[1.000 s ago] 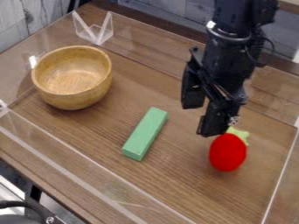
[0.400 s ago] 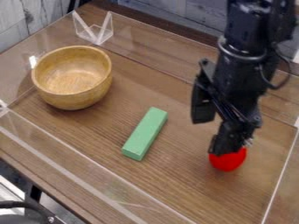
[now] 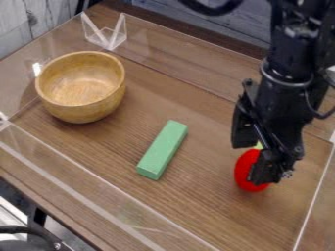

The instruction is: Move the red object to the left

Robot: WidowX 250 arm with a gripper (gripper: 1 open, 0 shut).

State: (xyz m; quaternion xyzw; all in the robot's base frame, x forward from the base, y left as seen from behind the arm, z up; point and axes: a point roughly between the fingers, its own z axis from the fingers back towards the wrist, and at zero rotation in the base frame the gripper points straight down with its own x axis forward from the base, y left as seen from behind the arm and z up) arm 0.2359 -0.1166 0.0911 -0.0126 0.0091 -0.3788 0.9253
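Hanging straight down over the right part of the wooden desk [image 3: 197, 88], the black pincer [image 3: 267, 169] had its jaws spread wide, and nothing was clamped between them. The red object [image 3: 250, 176] sat directly under it, on the desk surface near the right edge and toward the front, and the dark fingers [image 3: 272, 167] reached down over its upper right side, so that mostly its left and lower parts showed; whether the fingers touched it could not be told. What showed of it was a small, rounded, glossy red lump, like a toy fruit, with a bright sheen on its left flank. Its top was partly hidden behind the pincer, so which way it pointed could not be told, and its visible outline was too round to give a clear long axis. To its left, apart from it, a flat green rectangular block [image 3: 163, 150] lay on the desk with its long side running diagonally from front left to back right. Well apart, toward the left edge and farther back, a round wooden bowl [image 3: 81, 85] stood upright. A clear plastic wall [image 3: 78, 201] ran along the front of the desk, and a small clear plastic piece [image 3: 105, 32] stood at the back edge behind the bowl.
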